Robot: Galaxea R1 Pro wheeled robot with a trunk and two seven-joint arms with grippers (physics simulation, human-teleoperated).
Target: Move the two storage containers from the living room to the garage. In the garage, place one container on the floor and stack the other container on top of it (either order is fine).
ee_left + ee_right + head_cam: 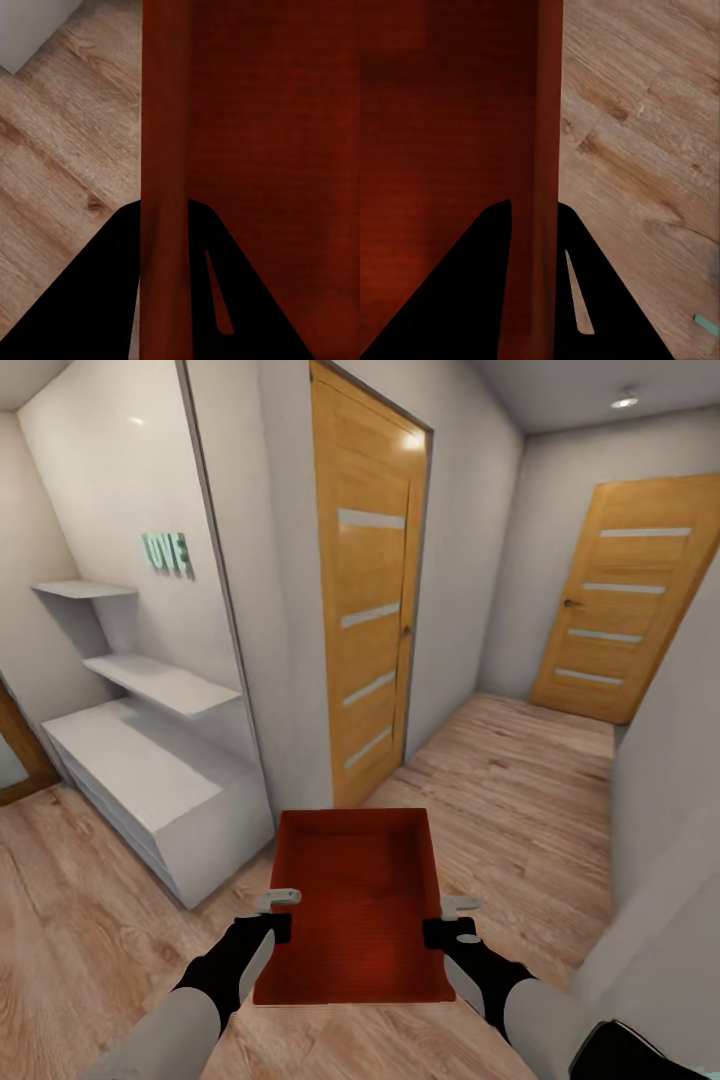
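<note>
Hallway, light wood-plank floor [520,780]. One storage container [355,905], orange-red, topless, was carried level out in front of the robot, above the planks, held between both arms at its two long side walls.

Left gripper [275,913]: clamped on the container's left wall. In the left wrist view the thin red wall [166,225] ran straight between the two dark fingers [90,300], one finger inside the box, one outside. Plank floor showed beyond the outer side.

Right gripper [455,918]: clamped on the right wall in the same manner. Right wrist view had the wall [547,225] pinched between the dark fingers [607,300], box interior on one side, planks on the other. A small pale green scrap [705,322] lay on the floor near the frame edge; could not tell what it was.

Container interior looked bare, floor of the box faintly ribbed.

Surroundings: white built-in unit [150,780] with two floating shelves [165,682] to the robot's left, green letters "LOVE" [168,552] on the wall above them. Wooden door [375,590] with pale horizontal strips straight ahead, just beyond the container's far end. Second matching door [625,600] at the corridor's far end on the right. Ceiling spotlight [625,400] lit. White wall [670,780] close on the right side.
</note>
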